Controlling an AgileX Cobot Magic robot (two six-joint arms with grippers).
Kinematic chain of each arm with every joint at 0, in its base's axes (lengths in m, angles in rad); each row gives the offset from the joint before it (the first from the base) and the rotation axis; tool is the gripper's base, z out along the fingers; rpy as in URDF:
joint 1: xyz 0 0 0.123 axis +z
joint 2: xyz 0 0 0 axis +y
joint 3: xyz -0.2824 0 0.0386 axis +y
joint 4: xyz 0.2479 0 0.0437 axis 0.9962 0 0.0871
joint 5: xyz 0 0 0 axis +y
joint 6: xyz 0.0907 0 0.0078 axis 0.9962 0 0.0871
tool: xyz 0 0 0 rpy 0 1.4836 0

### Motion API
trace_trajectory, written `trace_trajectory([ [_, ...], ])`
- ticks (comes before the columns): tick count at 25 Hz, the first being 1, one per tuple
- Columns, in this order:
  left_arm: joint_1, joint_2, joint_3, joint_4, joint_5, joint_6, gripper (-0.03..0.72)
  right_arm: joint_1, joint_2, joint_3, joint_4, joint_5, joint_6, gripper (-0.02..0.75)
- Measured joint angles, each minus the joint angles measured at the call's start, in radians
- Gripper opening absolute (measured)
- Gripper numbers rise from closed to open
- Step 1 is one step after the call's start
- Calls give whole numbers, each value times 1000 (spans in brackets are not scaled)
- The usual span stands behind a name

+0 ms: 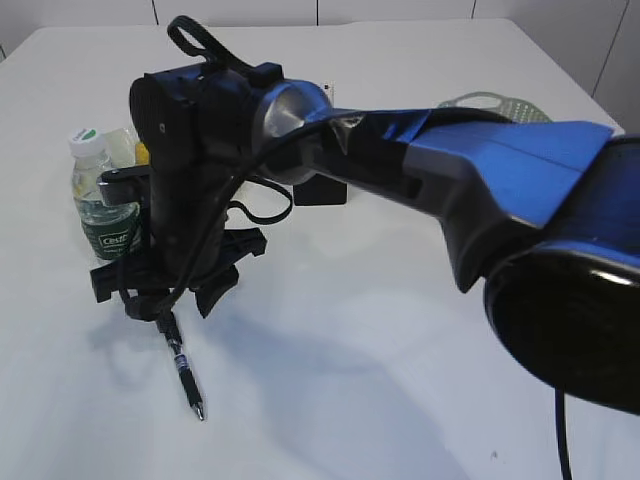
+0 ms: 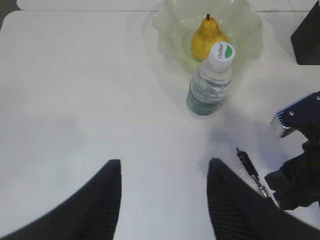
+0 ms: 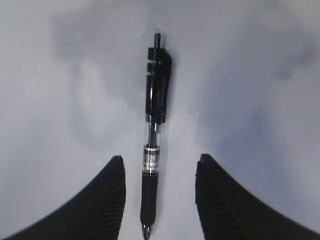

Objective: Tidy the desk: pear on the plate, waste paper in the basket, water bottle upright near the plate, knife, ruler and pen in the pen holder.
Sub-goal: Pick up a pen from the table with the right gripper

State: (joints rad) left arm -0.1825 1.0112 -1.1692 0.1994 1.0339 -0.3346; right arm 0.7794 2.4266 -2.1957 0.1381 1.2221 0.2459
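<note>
The right end effector [image 3: 159, 200] is hanging directly above the pen [image 3: 154, 150], its two fingers spread wide and gripping nothing; in the right wrist view the pen's grip section is lying between the fingertips, apart from both, with the barrel running toward twelve o'clock and the clip end farthest away. That alignment is what the coming grasp appears to depend on: the pen's long axis is running across the closing direction of the fingers, so a straight descent and a squeeze should catch it near the rubber grip. In the exterior view the pen [image 1: 184, 362] is lying flat on the white desk [image 1: 330, 330], its tip pointing toward five o'clock out from under the right end effector [image 1: 170, 290]. The right arm is plainly the nearer one. The left end effector [image 2: 162, 200] is hovering higher, also wide open and empty, with the pen at its three o'clock. Farther off, the water bottle [image 2: 210, 82] is standing upright just beside the plate [image 2: 170, 25], and the pear [image 2: 205, 39] is already sitting on that plate. Nothing is lying between the open fingers and the pen. A dark box [image 2: 307, 37] at the far right is probably the pen holder.
</note>
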Motion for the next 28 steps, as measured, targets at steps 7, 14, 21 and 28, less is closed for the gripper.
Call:
trace_trajectory([
  [7, 0, 0, 0, 18, 6, 0, 391, 26, 77, -133, -41, 4, 24, 372],
  [14, 0, 0, 0, 38, 21, 0, 391, 26, 87, -159, -46, 4, 27, 372],
  [21, 0, 0, 0, 38, 21, 0, 391, 26, 127, -159, -3, 9, 29, 373],
  [28, 0, 0, 0, 44, 23, 0, 391, 26, 132, -159, -25, 9, 29, 373],
])
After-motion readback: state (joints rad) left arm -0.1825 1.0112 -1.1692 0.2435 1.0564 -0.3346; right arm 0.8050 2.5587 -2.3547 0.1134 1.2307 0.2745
